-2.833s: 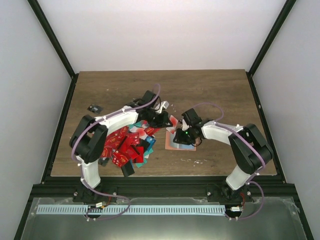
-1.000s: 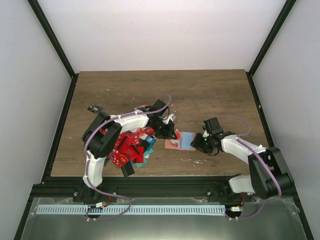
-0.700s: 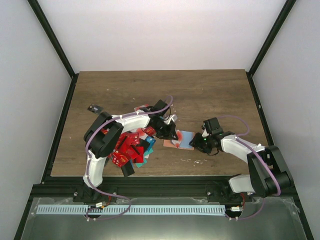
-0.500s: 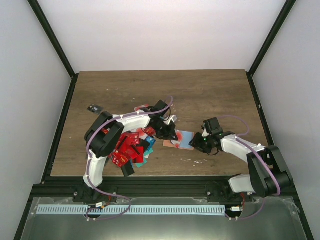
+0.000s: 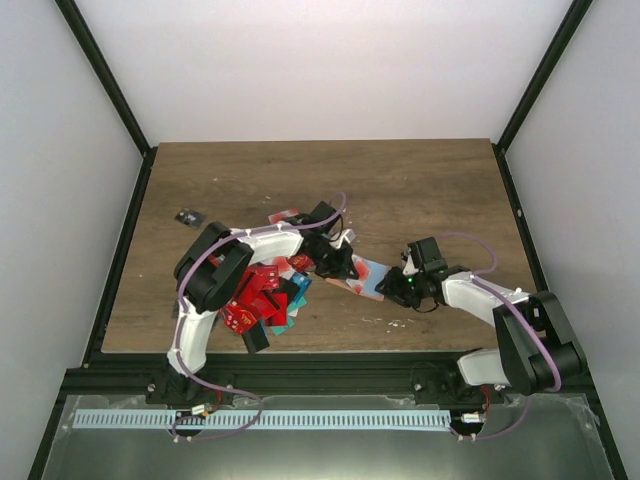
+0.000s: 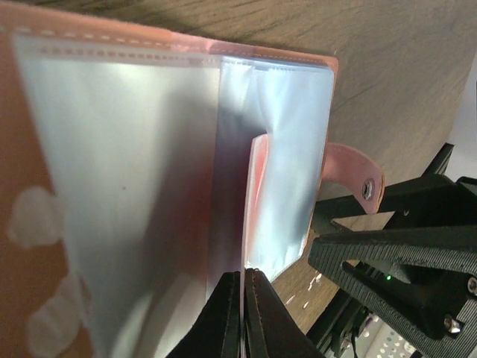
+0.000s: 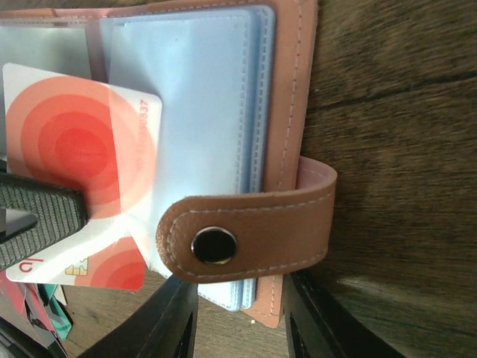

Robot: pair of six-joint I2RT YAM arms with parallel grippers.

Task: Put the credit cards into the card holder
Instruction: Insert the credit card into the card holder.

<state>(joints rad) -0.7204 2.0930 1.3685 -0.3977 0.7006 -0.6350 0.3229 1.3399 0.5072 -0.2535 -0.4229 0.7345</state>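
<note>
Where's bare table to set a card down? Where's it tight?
Free: far half of the table; near-edge strip in front of the card holder. Crowded: the credit cards piled left-centre, and the card holder itself, left gripper and right gripper both at it.

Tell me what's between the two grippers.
The open card holder lies between the left gripper and the right gripper in the top view, a white-and-red card at its pocket.

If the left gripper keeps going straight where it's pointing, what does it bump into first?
The card holder. The left gripper, shut on a white-and-red card, points right at its clear pocket, and the card's front edge is tucked in it. The right gripper is behind that, I think.
</note>
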